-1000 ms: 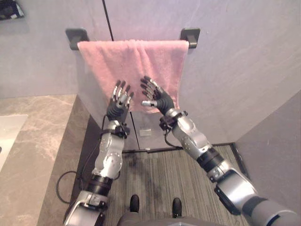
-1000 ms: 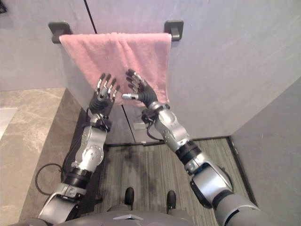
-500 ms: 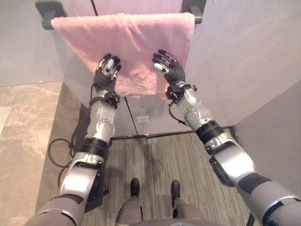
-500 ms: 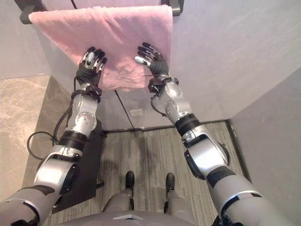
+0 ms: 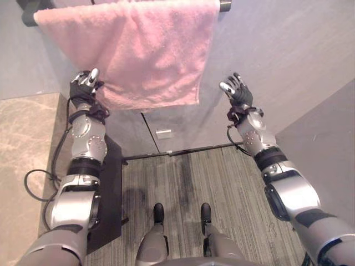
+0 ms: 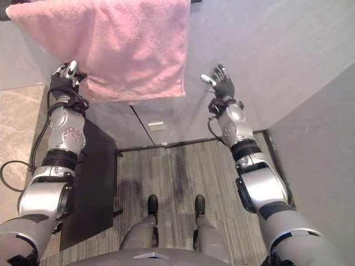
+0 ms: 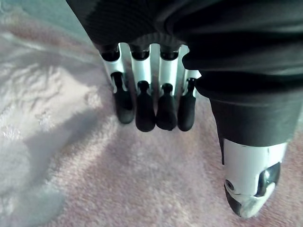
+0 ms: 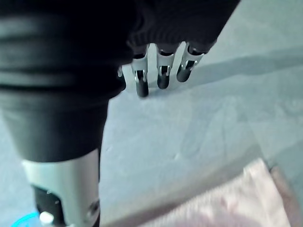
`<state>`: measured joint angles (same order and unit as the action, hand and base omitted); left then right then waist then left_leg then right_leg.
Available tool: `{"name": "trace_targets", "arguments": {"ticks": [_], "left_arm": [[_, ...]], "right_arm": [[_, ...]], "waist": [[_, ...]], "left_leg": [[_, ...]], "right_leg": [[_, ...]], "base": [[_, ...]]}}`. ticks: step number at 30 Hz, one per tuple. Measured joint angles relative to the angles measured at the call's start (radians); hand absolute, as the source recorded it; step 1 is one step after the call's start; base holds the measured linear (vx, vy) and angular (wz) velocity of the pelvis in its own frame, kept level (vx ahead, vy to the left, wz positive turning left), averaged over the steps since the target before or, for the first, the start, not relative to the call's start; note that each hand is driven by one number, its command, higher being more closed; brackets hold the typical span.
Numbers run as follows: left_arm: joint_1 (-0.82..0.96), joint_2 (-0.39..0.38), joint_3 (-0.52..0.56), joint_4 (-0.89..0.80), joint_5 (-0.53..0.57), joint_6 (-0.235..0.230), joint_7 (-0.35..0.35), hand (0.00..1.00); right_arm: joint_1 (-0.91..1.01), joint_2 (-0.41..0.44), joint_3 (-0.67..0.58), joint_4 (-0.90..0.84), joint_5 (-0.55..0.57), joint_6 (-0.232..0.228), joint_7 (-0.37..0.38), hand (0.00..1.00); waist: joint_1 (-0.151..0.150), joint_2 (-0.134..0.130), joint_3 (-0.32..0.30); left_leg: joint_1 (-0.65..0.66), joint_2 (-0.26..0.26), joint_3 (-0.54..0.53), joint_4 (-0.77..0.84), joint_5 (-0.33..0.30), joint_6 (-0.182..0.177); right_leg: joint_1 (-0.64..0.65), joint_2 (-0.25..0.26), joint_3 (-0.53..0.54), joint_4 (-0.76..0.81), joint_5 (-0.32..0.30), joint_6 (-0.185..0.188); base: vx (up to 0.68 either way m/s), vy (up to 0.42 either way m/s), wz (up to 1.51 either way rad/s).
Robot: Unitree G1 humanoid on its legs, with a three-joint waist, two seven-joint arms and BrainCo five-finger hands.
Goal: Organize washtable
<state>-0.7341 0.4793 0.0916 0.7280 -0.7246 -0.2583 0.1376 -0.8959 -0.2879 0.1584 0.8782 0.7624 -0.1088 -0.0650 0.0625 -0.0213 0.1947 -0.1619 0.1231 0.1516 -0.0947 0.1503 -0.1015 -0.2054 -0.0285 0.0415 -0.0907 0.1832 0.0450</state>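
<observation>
Left hand [image 5: 83,84] sits at the lower left corner of the one pink towel [image 5: 144,50]. In its wrist view the fingers [image 7: 144,111] lie side by side and nearly straight, dark tips down on the pile, and the thumb [image 7: 251,184] stands apart. It pinches nothing. Whether the tips press the cloth or only rest on it cannot be told. Right hand [image 5: 237,91] is held up off the towel, well to the far side of it from the left hand. Its fingers are loosely spread before the bare grey wall [image 5: 288,50] and touch nothing. Its wrist view shows a towel corner [image 8: 246,198] at the edge. The towel hangs flat over a single bar [image 5: 224,5] above both hands, with one dark mount [image 5: 26,15] showing up and outward from the left hand. Half a second ago both hands lay flat on the towel's lower part, close together. Now they are far apart, the left at the cloth's edge and the right clear of it, and the whole view has shifted. Outward of the left arm lies one marbled counter [image 5: 22,144]. Between and below the two hands a small white plate [image 5: 163,133] is set in the wall.
</observation>
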Motion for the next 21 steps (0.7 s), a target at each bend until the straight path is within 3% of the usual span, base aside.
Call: {"name": "trace_targets", "arguments": {"ticks": [4, 6, 15, 21], "left_arm": [[0.118, -0.012, 0.01, 0.018, 0.124, 0.02, 0.001, 0.0], [0.212, -0.055, 0.007, 0.019, 0.186, 0.034, -0.001, 0.0], [0.525, -0.242, -0.033, 0.161, 0.278, 0.07, -0.068, 0.0], [0.703, -0.361, -0.003, 0.371, 0.306, 0.1, -0.103, 0.0]], "right_arm": [[0.088, -0.008, -0.018, 0.0, -0.038, 0.006, -0.002, 0.0], [0.159, -0.001, -0.052, -0.004, -0.05, 0.006, -0.002, 0.0], [0.494, 0.065, -0.102, 0.018, -0.249, 0.014, 0.027, 0.0], [0.764, 0.142, -0.228, 0.184, -0.361, 0.033, 0.035, 0.0]], "waist": [[-0.021, 0.0, 0.0], [-0.022, 0.0, 0.0], [-0.027, 0.002, -0.004], [-0.03, 0.016, -0.082]], "left_leg": [[0.007, 0.0, 0.0, 0.0, 0.0, 0.0], [0.022, -0.001, 0.0, -0.005, -0.002, 0.001], [0.046, -0.009, -0.014, -0.009, -0.024, 0.005], [0.088, -0.023, -0.021, -0.009, -0.052, 0.005]], "right_leg": [[0.007, 0.0, 0.001, 0.0, 0.0, 0.0], [0.022, 0.0, -0.001, 0.0, -0.002, 0.003], [0.056, -0.011, -0.026, -0.001, -0.034, 0.012], [0.103, -0.026, -0.032, 0.0, -0.068, 0.022]], "base": [[0.0, 0.0, 0.0], [0.0, 0.0, 0.0], [-0.01, 0.01, 0.06], [0.1, 0.028, 0.05]]}}
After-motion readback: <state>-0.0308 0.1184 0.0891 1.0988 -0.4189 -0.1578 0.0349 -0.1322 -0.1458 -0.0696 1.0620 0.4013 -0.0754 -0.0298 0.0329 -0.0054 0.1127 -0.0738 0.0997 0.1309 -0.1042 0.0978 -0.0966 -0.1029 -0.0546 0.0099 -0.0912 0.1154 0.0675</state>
